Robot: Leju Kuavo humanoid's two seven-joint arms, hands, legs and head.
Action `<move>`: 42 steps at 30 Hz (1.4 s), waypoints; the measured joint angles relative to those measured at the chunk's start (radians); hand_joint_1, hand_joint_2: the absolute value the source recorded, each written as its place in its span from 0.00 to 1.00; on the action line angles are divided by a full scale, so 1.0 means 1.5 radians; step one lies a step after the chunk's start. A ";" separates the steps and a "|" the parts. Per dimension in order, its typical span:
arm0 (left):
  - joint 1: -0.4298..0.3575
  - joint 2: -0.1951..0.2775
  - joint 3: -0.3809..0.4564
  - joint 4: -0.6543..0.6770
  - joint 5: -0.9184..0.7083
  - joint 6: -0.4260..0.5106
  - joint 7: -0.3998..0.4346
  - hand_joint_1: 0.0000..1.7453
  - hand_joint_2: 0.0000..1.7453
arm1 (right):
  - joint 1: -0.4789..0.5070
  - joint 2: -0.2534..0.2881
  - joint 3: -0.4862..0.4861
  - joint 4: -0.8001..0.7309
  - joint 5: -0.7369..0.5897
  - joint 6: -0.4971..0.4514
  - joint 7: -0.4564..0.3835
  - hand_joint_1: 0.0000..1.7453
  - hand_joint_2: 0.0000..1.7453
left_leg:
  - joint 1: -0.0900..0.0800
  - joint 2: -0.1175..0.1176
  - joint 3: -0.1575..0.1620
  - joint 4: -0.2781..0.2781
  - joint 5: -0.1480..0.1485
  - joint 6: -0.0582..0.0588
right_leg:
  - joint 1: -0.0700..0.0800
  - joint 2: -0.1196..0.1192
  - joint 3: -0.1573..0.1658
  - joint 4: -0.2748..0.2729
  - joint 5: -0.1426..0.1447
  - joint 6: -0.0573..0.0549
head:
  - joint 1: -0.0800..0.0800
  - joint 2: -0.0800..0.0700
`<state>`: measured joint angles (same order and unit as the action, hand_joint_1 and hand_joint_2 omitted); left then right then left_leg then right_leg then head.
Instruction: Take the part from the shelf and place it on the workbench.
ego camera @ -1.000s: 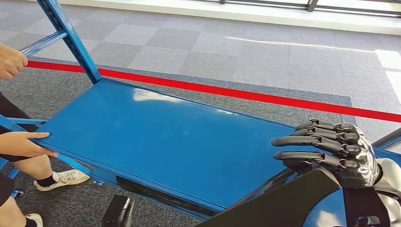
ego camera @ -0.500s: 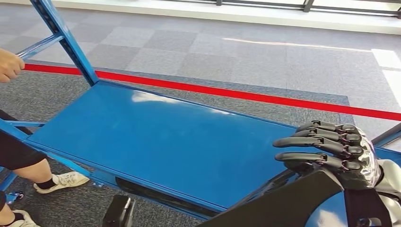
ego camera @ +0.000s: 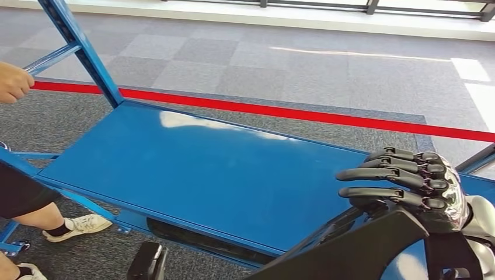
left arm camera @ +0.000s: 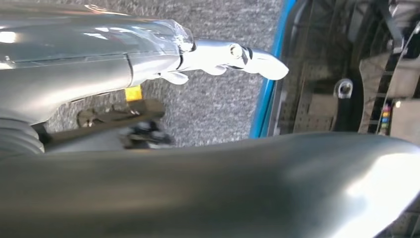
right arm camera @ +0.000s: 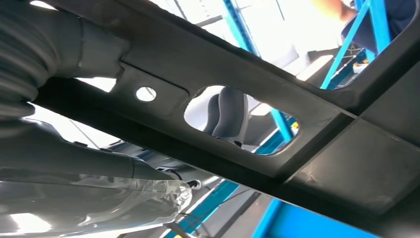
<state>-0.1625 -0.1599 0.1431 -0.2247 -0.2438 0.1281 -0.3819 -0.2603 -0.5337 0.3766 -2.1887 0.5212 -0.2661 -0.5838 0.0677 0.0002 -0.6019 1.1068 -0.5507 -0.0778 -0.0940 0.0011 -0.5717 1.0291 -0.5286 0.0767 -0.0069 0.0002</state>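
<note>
- The right hand holds the long black part at its right end; fingers curl over it.
- The part's long axis runs leftward, low above the blue shelf.
- Left hand: fingers look apart, holding nothing.

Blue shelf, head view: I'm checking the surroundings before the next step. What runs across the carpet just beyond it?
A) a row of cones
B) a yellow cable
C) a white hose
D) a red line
D: a red line crosses the grey carpet behind the far edge of the shelf, running from the left upright toward the right side.
</note>
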 joint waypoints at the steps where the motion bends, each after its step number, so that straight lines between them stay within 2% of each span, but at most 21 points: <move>1: 0.000 -0.001 0.000 0.000 0.000 0.000 0.000 0.00 0.00 | -0.001 -0.002 0.000 0.000 0.000 0.000 0.000 1.00 1.00 | 0.003 -0.003 0.010 -0.020 0.004 0.001 | -0.001 0.002 -0.002 0.005 -0.003 0.008 | -0.001 0.000; 2: 0.002 -0.001 0.000 0.000 0.000 0.000 0.000 0.00 0.00 | -0.003 -0.004 0.000 -0.001 0.000 0.001 0.000 1.00 1.00 | 0.005 -0.006 0.011 -0.026 0.001 0.005 | -0.001 0.003 -0.004 0.007 -0.004 0.015 | -0.001 0.000; 4: 0.004 -0.002 0.001 0.000 0.000 -0.001 0.000 0.00 0.00 | -0.004 -0.008 -0.001 -0.001 0.000 0.001 0.000 1.00 1.00 | 0.007 -0.006 0.008 -0.025 0.002 0.018 | -0.001 0.005 -0.001 -0.001 -0.005 0.019 | -0.001 0.000; 7: 0.005 -0.003 0.001 0.000 0.000 -0.001 0.000 0.00 0.00 | -0.009 -0.012 -0.001 -0.001 0.001 0.001 0.000 1.00 1.00 | 0.009 -0.006 0.004 -0.026 0.005 0.023 | 0.001 0.005 0.011 -0.021 0.003 0.019 | -0.001 0.000; 12: 0.001 -0.003 0.001 0.000 0.001 -0.001 0.000 0.00 0.00 | -0.013 -0.012 -0.001 -0.001 0.001 0.001 0.000 1.00 1.00 | -0.003 -0.006 0.003 -0.025 0.003 0.034 | -0.002 0.006 0.015 -0.035 0.016 0.023 | -0.001 0.000; 17: -0.001 -0.001 0.002 0.000 0.001 -0.001 0.000 0.00 0.00 | -0.013 -0.012 0.000 -0.001 0.001 0.003 0.000 1.00 1.00 | -0.011 -0.006 0.004 -0.023 0.003 0.042 | -0.008 0.006 0.016 -0.040 0.020 0.043 | -0.001 0.000; 19: -0.003 0.000 0.002 0.000 0.001 -0.001 0.000 0.00 0.00 | -0.013 -0.012 -0.001 -0.001 0.001 0.004 0.000 1.00 1.00 | -0.011 -0.004 0.006 -0.031 0.010 0.051 | -0.009 0.004 0.016 -0.041 0.018 0.047 | -0.001 0.000; 20: -0.004 0.000 0.002 0.000 0.001 -0.001 0.000 0.00 0.00 | -0.014 -0.013 -0.001 -0.001 0.001 0.004 0.000 1.00 1.00 | -0.010 -0.002 0.008 -0.037 0.015 0.056 | -0.009 0.002 0.011 -0.029 0.007 0.043 | -0.001 0.000; 22: -0.005 0.000 0.002 0.000 0.001 -0.002 0.000 0.00 0.00 | -0.015 -0.015 -0.001 0.000 0.000 0.004 0.000 1.00 1.00 | -0.012 0.004 0.008 -0.046 0.023 0.065 | -0.002 -0.001 -0.019 0.044 -0.041 0.028 | -0.001 0.000; 24: -0.004 0.000 0.002 0.000 0.001 -0.002 0.000 0.00 0.00 | -0.014 -0.017 -0.001 0.000 0.000 0.005 0.000 1.00 1.00 | -0.018 0.007 0.005 -0.046 0.027 0.066 | 0.006 -0.001 -0.058 0.143 -0.088 0.018 | -0.001 0.000; 25: -0.003 0.000 0.002 0.000 0.000 -0.002 0.001 0.00 0.00 | -0.014 -0.017 -0.001 0.001 0.000 0.005 0.000 1.00 1.00 | -0.020 0.008 0.004 -0.046 0.028 0.065 | 0.010 -0.001 -0.066 0.171 -0.095 0.015 | -0.001 0.000; 26: -0.003 0.000 0.002 0.000 0.000 -0.002 0.001 0.00 0.00 | -0.013 -0.017 -0.001 0.002 0.000 0.005 0.000 1.00 1.00 | -0.021 0.008 0.003 -0.046 0.030 0.063 | 0.012 -0.001 -0.061 0.172 -0.089 0.013 | -0.001 0.000; 29: -0.004 0.000 0.002 0.000 -0.001 -0.003 0.001 0.00 0.00 | -0.015 -0.017 -0.001 0.003 0.000 0.007 0.000 1.00 1.00 | -0.019 0.007 0.000 -0.042 0.032 0.051 | 0.015 -0.004 0.008 0.056 -0.037 0.012 | -0.001 0.000; 31: -0.004 0.001 0.002 0.000 -0.001 -0.003 0.001 0.00 0.00 | -0.016 -0.017 -0.001 0.004 0.000 0.007 0.000 1.00 1.00 | -0.021 0.006 -0.004 -0.037 0.035 0.039 | 0.017 -0.002 0.027 0.013 -0.026 0.007 | -0.002 0.000; 34: -0.003 0.001 0.002 0.000 -0.001 -0.003 0.002 0.00 0.00 | -0.017 -0.017 0.000 0.004 0.000 0.008 0.000 1.00 1.00 | -0.020 0.005 -0.011 -0.037 0.042 0.026 | 0.021 0.000 0.013 0.018 -0.023 -0.010 | -0.003 0.000; 35: -0.003 0.001 0.002 0.000 -0.001 -0.003 0.002 0.00 0.00 | -0.017 -0.017 0.000 0.005 0.000 0.008 0.000 1.00 1.00 | -0.019 0.006 -0.015 -0.031 0.034 0.024 | 0.022 -0.001 0.008 0.019 -0.019 -0.017 | -0.003 0.000; 37: -0.003 0.001 0.002 0.000 -0.001 -0.003 0.002 0.00 0.00 | -0.019 -0.017 0.000 0.005 0.000 0.008 0.000 1.00 1.00 | -0.019 0.005 -0.034 0.022 -0.015 0.022 | 0.025 -0.003 -0.005 0.018 -0.010 -0.031 | -0.004 0.000; 39: -0.003 0.001 0.002 0.000 -0.001 -0.003 0.002 0.00 0.00 | -0.020 -0.017 0.000 0.005 0.000 0.008 0.000 1.00 1.00 | -0.024 0.005 -0.058 0.110 -0.070 0.025 | 0.034 -0.005 -0.019 0.019 0.000 -0.041 | -0.004 0.000; 40: -0.003 0.001 0.002 0.000 -0.001 -0.003 0.002 0.00 0.00 | -0.020 -0.017 0.000 0.006 0.001 0.008 0.000 1.00 1.00 | -0.027 0.005 -0.061 0.140 -0.082 0.028 | 0.038 -0.005 -0.026 0.019 0.005 -0.045 | -0.004 0.000; 41: -0.003 0.001 0.002 0.000 -0.001 -0.003 0.002 0.00 0.00 | -0.020 -0.017 0.000 0.006 0.001 0.008 0.000 1.00 1.00 | -0.031 0.005 -0.054 0.147 -0.080 0.034 | 0.043 -0.005 -0.032 0.019 0.010 -0.047 | -0.004 0.000; 42: -0.003 0.001 0.002 0.000 -0.001 -0.003 0.002 0.00 0.00 | -0.020 -0.017 0.000 0.006 0.001 0.008 0.000 1.00 1.00 | -0.036 0.005 -0.034 0.127 -0.067 0.042 | 0.048 -0.005 -0.037 0.019 0.015 -0.049 | -0.004 0.000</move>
<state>-0.1676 -0.1587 0.1461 -0.2247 -0.2457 0.1231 -0.3784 -0.2904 -0.5585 0.3773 -2.1801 0.5222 -0.2544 -0.5840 0.0139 0.0076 -0.6528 1.2975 -0.6515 -0.0152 -0.0220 -0.0064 -0.6272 1.0579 -0.5065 0.0037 -0.0122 0.0003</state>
